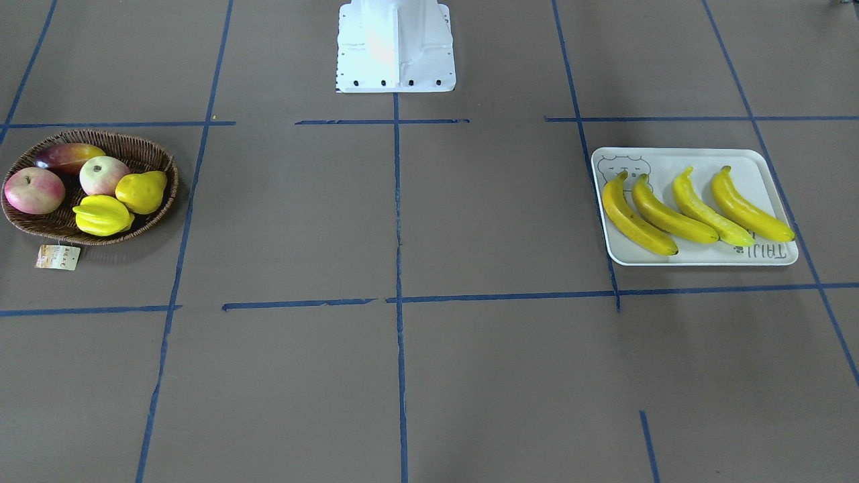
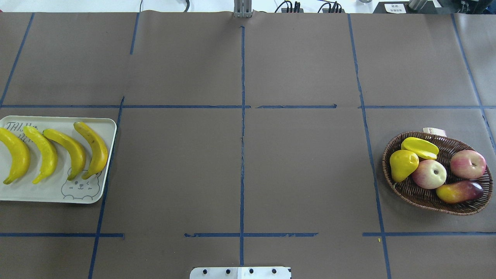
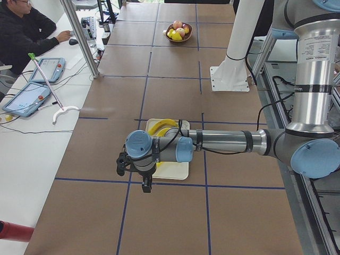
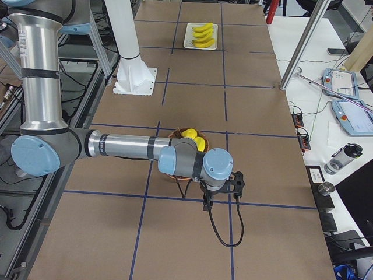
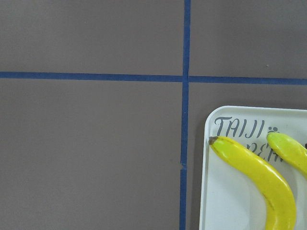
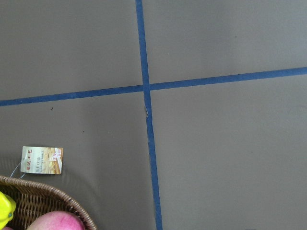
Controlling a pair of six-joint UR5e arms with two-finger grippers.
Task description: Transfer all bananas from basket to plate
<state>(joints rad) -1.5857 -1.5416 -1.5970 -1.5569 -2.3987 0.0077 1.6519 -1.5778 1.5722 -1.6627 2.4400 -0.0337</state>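
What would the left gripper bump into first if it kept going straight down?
The left gripper would probably hit bare brown table beside the plate first, though depth is unclear.

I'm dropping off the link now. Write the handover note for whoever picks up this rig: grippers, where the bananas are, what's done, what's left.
Left gripper: near the plate, seen only from the side, so open or shut cannot be told.
Right gripper: near the basket, likewise unclear.
Bananas: all four lie side by side on the plate.
Basket: holds apples, mango, pear and starfruit, no banana.
Done: the transfer looks complete.
Left: probably nothing but parking the arms.
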